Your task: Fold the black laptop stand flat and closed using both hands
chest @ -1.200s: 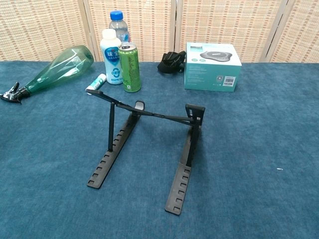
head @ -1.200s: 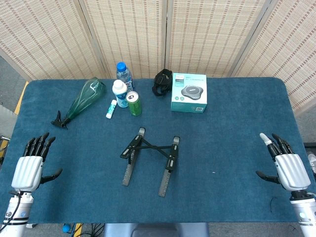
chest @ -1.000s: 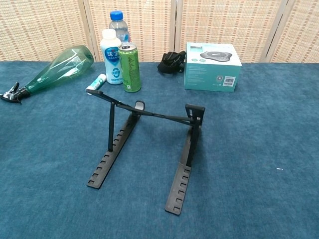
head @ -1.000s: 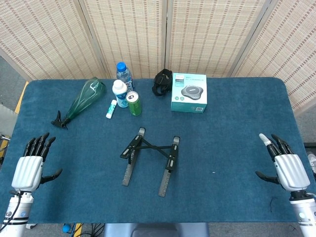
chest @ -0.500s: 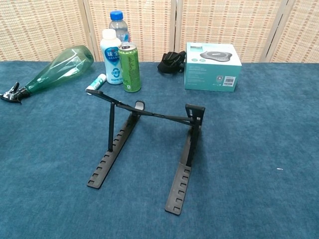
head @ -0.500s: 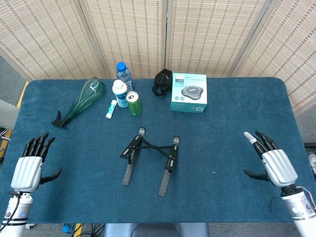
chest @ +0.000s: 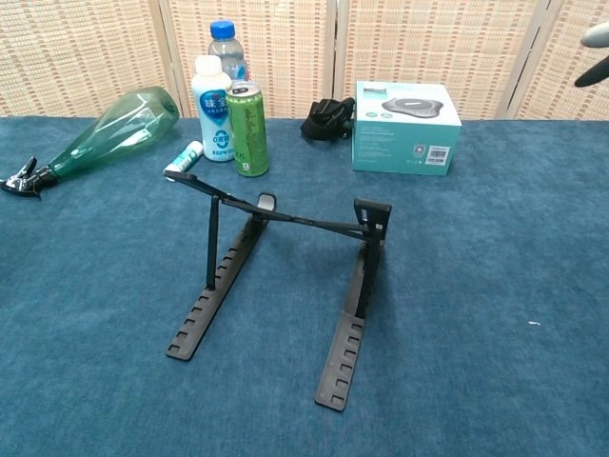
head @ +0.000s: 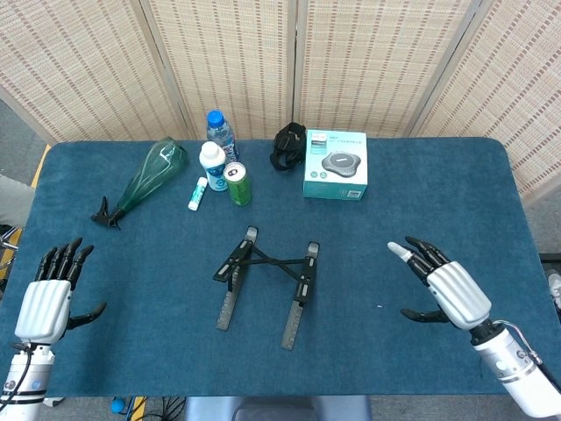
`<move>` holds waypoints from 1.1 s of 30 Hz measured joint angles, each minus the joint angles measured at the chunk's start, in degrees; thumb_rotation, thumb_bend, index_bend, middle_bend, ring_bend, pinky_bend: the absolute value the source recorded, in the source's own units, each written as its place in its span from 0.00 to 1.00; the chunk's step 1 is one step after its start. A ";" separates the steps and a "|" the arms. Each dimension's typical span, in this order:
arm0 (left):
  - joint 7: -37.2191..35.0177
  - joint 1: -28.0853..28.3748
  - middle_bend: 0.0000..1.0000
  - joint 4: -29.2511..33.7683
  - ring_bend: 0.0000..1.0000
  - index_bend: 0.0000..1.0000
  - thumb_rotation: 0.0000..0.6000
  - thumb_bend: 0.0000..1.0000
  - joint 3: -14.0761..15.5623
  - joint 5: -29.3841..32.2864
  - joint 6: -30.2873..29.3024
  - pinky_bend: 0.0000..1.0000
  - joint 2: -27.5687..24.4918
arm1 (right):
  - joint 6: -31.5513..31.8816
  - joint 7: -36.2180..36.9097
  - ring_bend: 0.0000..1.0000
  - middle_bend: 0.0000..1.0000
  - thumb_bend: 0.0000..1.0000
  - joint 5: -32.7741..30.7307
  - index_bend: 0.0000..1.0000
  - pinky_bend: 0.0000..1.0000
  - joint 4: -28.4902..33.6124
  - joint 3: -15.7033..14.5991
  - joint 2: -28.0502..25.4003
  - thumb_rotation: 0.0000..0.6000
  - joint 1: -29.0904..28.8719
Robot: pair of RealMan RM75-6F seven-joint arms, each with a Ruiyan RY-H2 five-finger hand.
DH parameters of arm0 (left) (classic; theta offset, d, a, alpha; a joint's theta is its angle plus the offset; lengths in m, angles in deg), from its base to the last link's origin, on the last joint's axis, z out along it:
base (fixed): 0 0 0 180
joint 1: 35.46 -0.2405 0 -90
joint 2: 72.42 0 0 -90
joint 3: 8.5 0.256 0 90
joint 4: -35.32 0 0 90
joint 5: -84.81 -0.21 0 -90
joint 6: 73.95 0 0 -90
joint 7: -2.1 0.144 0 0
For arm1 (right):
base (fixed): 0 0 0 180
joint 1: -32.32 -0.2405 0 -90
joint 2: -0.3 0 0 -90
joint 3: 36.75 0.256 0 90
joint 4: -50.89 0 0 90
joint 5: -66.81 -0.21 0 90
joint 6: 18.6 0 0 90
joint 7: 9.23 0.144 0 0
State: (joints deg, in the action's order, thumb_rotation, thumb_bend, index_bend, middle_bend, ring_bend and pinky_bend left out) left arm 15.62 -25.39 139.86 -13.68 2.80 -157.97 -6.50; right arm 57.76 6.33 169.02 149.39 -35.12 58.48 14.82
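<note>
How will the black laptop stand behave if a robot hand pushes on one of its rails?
The laptop stand probably folds or skews, since thin struts join its rails. Looking slim and light, it may slide over the blue cloth. Its raised side may tip.

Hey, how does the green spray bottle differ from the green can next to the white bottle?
The green spray bottle lies on its side, while the green can stands upright. The spray bottle is see-through with a black trigger head; the can is opaque with a silver top. The spray bottle is longer and tapers toward its head; the can is a short straight cylinder. Both are green and sit on the blue table behind the laptop stand.
</note>
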 measured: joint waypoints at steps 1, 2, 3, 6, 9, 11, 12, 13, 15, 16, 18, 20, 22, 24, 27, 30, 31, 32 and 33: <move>-0.01 0.10 0.01 -0.06 0.00 0.08 1.00 0.15 -0.03 0.01 0.15 0.00 0.06 | -0.04 0.68 0.05 0.18 0.00 0.68 0.00 0.14 0.20 -0.23 -0.05 1.00 -0.27; -0.04 0.18 0.01 -0.15 0.00 0.08 1.00 0.15 -0.06 -0.01 0.23 0.00 0.14 | -0.16 1.70 0.05 0.18 0.00 1.76 0.00 0.14 0.49 -0.58 -0.12 1.00 -0.75; -0.09 0.26 0.01 -0.17 0.00 0.08 1.00 0.15 -0.11 -0.05 0.30 0.00 0.19 | -0.28 2.52 0.05 0.18 0.00 2.69 0.00 0.14 0.71 -0.84 -0.17 1.00 -1.20; -0.08 0.42 0.01 -0.12 0.00 0.08 1.00 0.15 -0.17 -0.17 0.45 0.00 0.35 | -0.78 5.27 0.05 0.18 0.01 6.22 0.00 0.14 1.42 -1.73 -0.23 1.00 -3.16; 0.17 0.39 0.01 0.10 0.00 0.08 1.00 0.15 -0.10 -0.33 0.39 0.00 0.27 | -1.61 8.24 0.05 0.18 0.01 9.74 0.00 0.14 2.03 -2.63 -0.13 1.00 -5.83; 0.30 0.27 0.01 0.37 0.00 0.08 1.00 0.15 -0.07 -0.31 0.21 0.00 0.16 | -2.56 10.25 0.05 0.18 0.01 11.65 0.00 0.14 2.28 -3.27 0.11 1.00 -7.89; 0.39 0.22 0.01 0.47 0.00 0.08 1.00 0.15 -0.05 -0.31 0.15 0.00 0.13 | -3.03 11.10 0.05 0.18 0.01 12.33 0.00 0.14 2.35 -3.56 0.24 1.00 -8.74; 0.53 0.14 0.01 0.57 0.00 0.08 1.00 0.15 -0.02 -0.31 0.06 0.00 0.08 | -3.49 11.95 0.05 0.18 0.02 12.93 0.00 0.14 2.40 -3.84 0.39 1.00 -9.56; 0.75 0.06 0.01 0.79 0.00 0.08 1.00 0.15 0.06 -0.33 -0.01 0.00 -0.02 | -4.53 13.88 0.05 0.18 0.02 14.32 0.00 0.14 2.40 -4.51 0.86 1.00 -11.39; 0.90 0.02 0.01 0.89 0.00 0.08 1.00 0.15 0.11 -0.33 -0.03 0.00 -0.04 | -4.93 14.61 0.05 0.18 0.02 14.87 0.00 0.14 2.36 -4.79 1.11 1.00 -12.12; 1.05 -0.03 0.01 1.11 0.00 0.08 1.00 0.15 0.09 -0.30 -0.10 0.00 -0.12 | -5.75 15.97 0.05 0.19 0.02 15.92 0.00 0.14 2.14 -5.41 1.78 1.00 -13.70; 1.32 -0.06 0.01 1.31 0.00 0.08 1.00 0.15 0.06 -0.29 -0.19 0.00 -0.18 | -6.50 17.21 0.05 0.19 0.02 16.73 0.00 0.14 1.87 -6.06 2.47 1.00 -15.18; 1.56 -0.05 0.01 1.53 0.00 0.08 1.00 0.15 0.04 -0.23 -0.17 0.00 -0.24 | -7.01 18.30 0.05 0.19 0.02 17.24 0.00 0.14 1.67 -6.54 2.97 1.00 -16.28; 1.76 -0.02 0.01 1.65 0.00 0.08 1.00 0.15 0.01 -0.20 -0.13 0.00 -0.27 | -7.47 19.57 0.05 0.19 0.02 17.87 0.00 0.14 1.41 -7.07 3.59 1.00 -17.60; 2.00 0.01 0.01 1.82 0.00 0.08 1.00 0.15 -0.02 -0.13 -0.08 0.00 -0.25 | -8.10 20.74 0.05 0.19 0.02 18.68 0.00 0.14 0.99 -7.80 4.46 1.00 -19.42; 2.26 0.04 0.01 1.97 0.00 0.08 1.00 0.15 -0.05 -0.02 -0.03 0.00 -0.24 | -9.18 21.77 0.05 0.20 0.02 19.32 0.00 0.14 0.63 -8.60 5.19 1.00 -21.23; 2.36 0.03 0.01 2.02 0.00 0.08 1.00 0.15 -0.06 0.00 -0.06 0.00 -0.22 | -9.52 22.02 0.05 0.20 0.02 19.47 0.00 0.14 0.53 -8.83 5.42 1.00 -21.78; 2.43 0.02 0.01 2.06 0.00 0.08 1.00 0.15 -0.06 0.01 -0.07 0.00 -0.20 | -9.98 22.38 0.05 0.20 0.02 19.61 0.00 0.14 0.39 -9.13 5.76 1.00 -22.51; 2.49 0.01 0.01 2.09 0.00 0.08 1.00 0.15 -0.05 0.01 -0.09 0.00 -0.19 | -10.32 22.66 0.05 0.20 0.02 19.68 0.00 0.14 0.26 -9.35 6.05 1.00 -23.03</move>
State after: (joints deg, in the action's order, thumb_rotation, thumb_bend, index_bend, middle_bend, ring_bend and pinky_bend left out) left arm 18.11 -25.38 141.96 -13.73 2.81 -158.06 -6.69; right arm 47.44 28.99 188.70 149.65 -44.47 64.54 -8.22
